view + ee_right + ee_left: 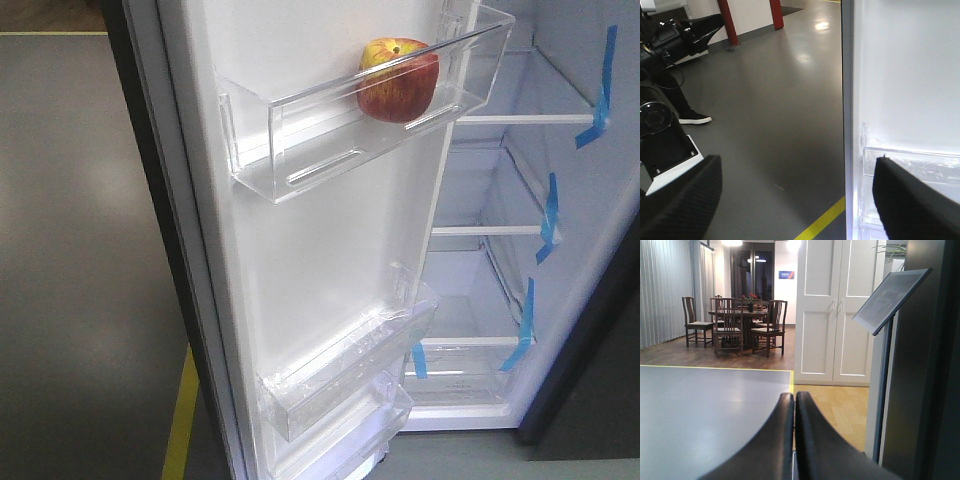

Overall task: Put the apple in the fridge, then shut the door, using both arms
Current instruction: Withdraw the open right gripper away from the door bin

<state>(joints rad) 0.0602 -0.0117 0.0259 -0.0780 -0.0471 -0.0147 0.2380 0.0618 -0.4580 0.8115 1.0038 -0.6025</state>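
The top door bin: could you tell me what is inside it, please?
One apple sits in the clear bin, right of its middle. Nothing else shows in it. The apple's underside and far side are hidden.

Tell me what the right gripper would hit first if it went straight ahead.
Probably the door: the open right gripper straddles its edge, one finger lined up with a clear bin on the inner face. Mostly grey floor lies ahead otherwise; depth is unclear.
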